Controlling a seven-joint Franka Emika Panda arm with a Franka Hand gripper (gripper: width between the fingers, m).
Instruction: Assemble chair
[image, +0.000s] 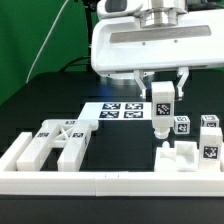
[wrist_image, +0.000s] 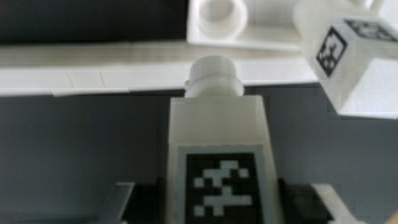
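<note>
Now the gripper (image: 160, 90) grips an upright leg (image: 160, 116) over a blocky white part (image: 183, 159); another leg (image: 208, 138) stands near, and the cross-braced piece (image: 55, 142) lies well apart.

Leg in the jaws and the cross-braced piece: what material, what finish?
The leg: looks like rigid white plastic, matte to slightly satin; uniform colour, rounded peg on its end. Its tag: likely a printed black-and-white sticker, flat. The cross-braced piece: same white plastic look, blocky edges, no grain. Exact polymer can't be told.
</note>
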